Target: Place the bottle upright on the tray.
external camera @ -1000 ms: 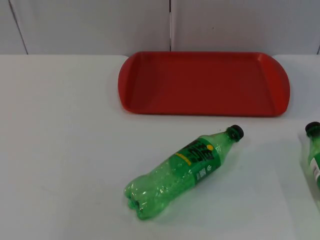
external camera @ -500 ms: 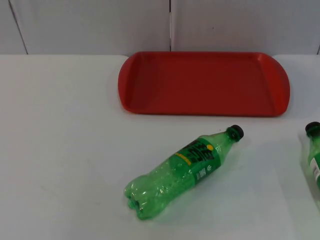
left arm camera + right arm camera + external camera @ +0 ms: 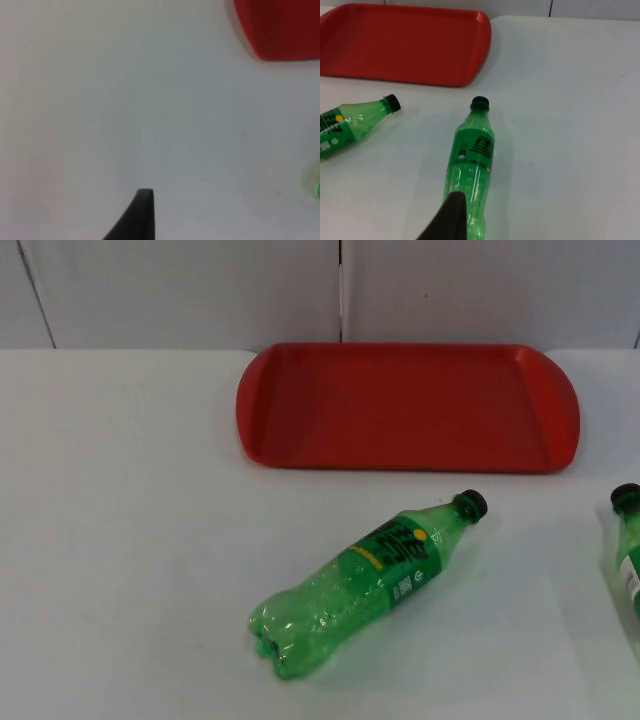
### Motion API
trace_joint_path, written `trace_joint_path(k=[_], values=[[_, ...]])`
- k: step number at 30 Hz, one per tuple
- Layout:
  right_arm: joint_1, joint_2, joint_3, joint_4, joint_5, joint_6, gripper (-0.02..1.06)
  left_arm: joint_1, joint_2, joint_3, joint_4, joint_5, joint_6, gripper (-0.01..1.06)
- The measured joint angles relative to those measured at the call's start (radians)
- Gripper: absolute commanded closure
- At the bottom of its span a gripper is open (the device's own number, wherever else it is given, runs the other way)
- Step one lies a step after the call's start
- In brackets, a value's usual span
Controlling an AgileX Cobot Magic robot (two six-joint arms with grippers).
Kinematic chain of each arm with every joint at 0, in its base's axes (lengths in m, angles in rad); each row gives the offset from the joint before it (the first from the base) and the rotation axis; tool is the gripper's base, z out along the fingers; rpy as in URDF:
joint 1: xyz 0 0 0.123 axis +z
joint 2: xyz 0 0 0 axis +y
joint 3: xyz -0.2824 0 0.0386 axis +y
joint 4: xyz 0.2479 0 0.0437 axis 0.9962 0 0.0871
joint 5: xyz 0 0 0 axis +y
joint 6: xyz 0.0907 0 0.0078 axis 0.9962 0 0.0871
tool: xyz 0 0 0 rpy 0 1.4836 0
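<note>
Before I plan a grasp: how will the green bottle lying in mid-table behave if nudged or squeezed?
The green bottle lies on its side on the table, so it would probably roll. It looks empty, so likely light. Its thin clear plastic may dent under the jaws.

Tray [image 3: 408, 408]: at the back of the table [image 3: 120, 540], close to the partition wall [image 3: 180, 290].
Bottle [image 3: 365, 582]: lying on its side in front of the tray, cap toward it, apart.
Second bottle [image 3: 470, 160]: lying to the right of the first, well apart, cap toward the tray.
</note>
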Motion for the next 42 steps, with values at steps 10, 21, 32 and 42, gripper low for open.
trace_joint_path(k=[10, 21, 32, 42], values=[[0.000, 0.000, 0.000, 0.000, 0.000, 0.000, 0.00, 0.000, 0.203, -0.097, -0.144, -0.031, 0.123, 0.04], [0.000, 0.000, 0.000, 0.000, 0.000, 0.000, 0.00, 0.000, 0.386, -0.186, -0.264, -0.033, 0.257, 0.04], [0.000, 0.000, 0.000, 0.000, 0.000, 0.000, 0.00, -0.174, 0.525, -0.277, -0.252, -0.041, 0.309, 0.04], [0.000, 0.000, 0.000, 0.000, 0.000, 0.000, 0.00, -0.363, 0.633, -0.286, -0.134, -0.122, 0.280, 0.04]])
